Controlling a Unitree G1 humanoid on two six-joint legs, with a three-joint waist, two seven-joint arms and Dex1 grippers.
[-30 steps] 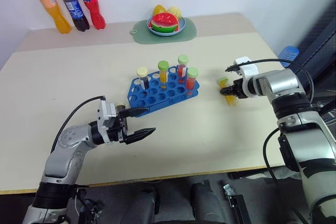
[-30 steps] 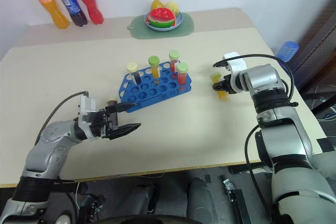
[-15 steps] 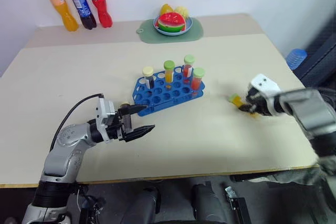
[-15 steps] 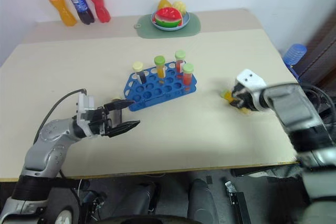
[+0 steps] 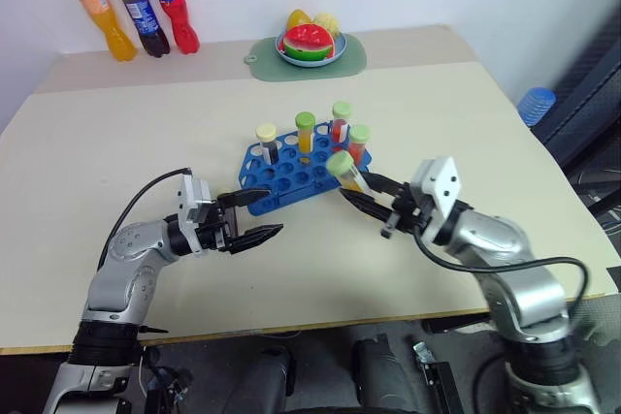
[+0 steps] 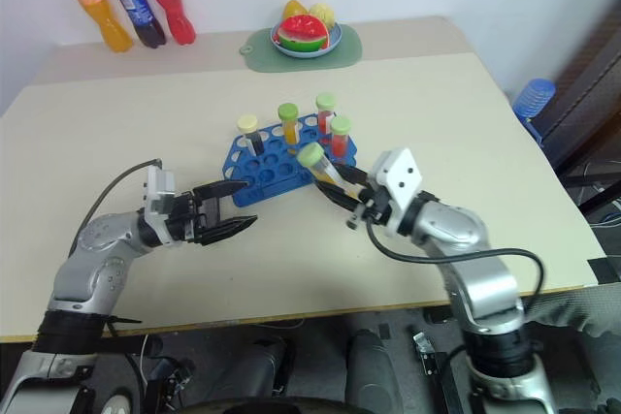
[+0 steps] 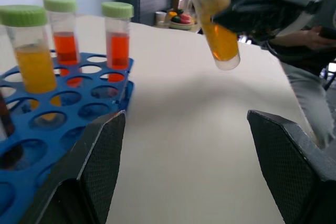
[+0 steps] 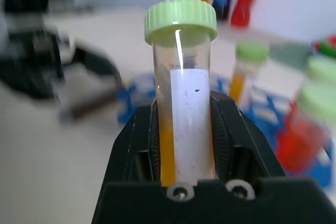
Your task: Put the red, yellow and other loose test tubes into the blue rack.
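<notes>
Here right end effector fingers hide yellow tube lower half.

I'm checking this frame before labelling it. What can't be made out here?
- White label on the yellow tube in the right gripper: its marks are too small to read, right wrist view.
- Blue rack: the holes behind the standing tubes are hidden, head views.
- Soda bottles: label print too small, head views.
</notes>
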